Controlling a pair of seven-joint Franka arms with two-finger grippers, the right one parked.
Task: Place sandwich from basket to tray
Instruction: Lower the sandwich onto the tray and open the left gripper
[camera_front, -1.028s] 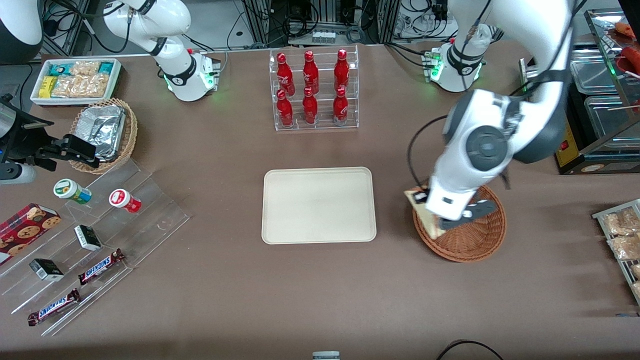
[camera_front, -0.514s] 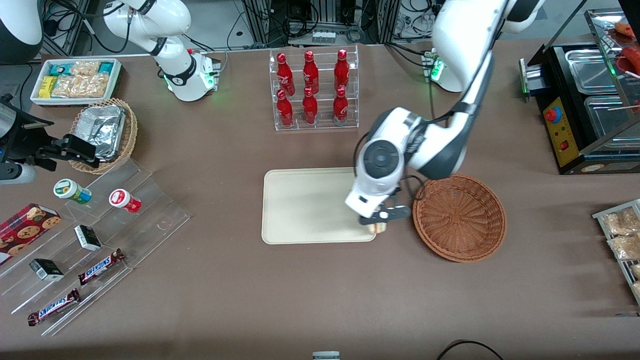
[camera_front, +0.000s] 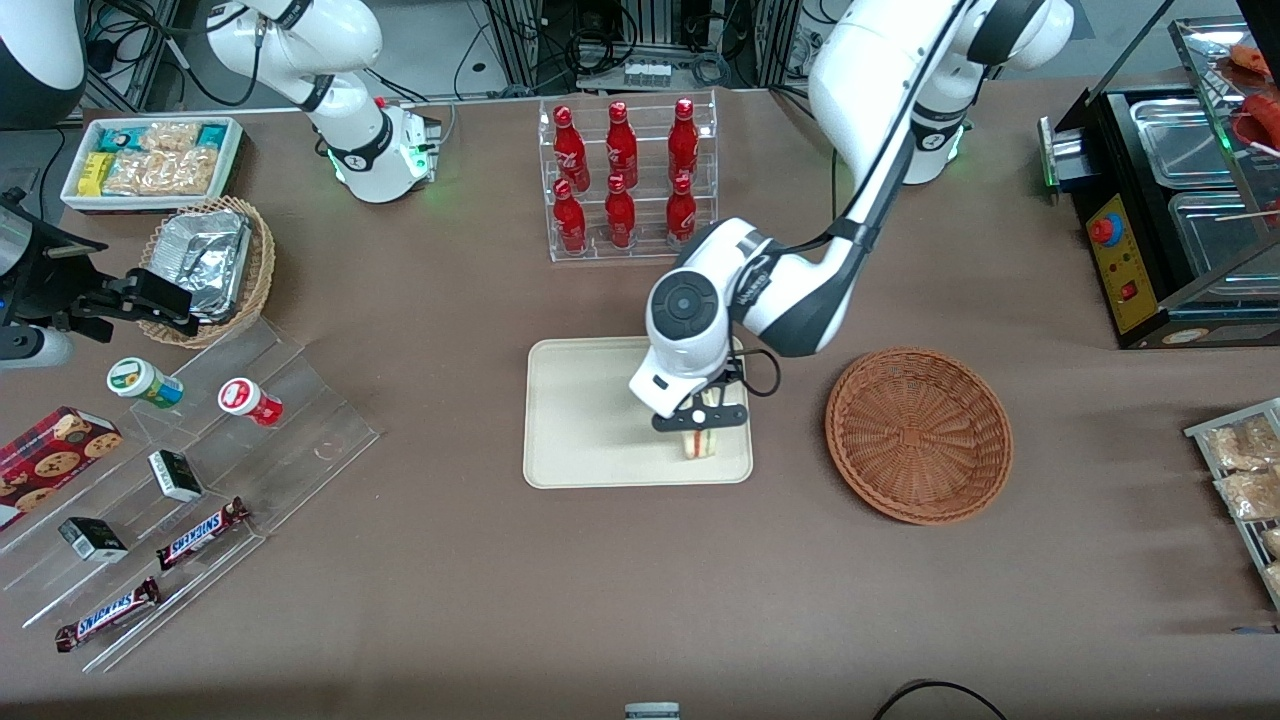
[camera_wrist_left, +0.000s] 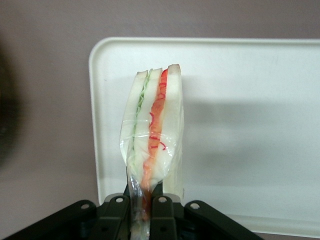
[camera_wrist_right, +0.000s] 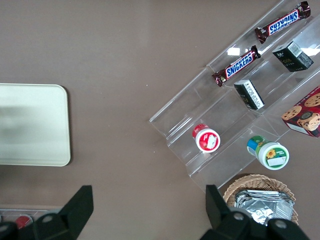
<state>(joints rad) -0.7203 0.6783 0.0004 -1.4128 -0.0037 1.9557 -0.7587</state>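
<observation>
Gripper hung over the tray at mid-table, clamped on the sandwich by one narrow end. Film-wrapped, probably light, soft, slippery; pinch across the bread faces gently. Basket sat toward the working arm's table edge.

The gripper is cut off by the wrist picture's edge, so only the finger tips clamped on the sandwich show, and its gripped end is hidden between them. From the front, the arm's wrist above the gripper covers part of the tray.
</observation>
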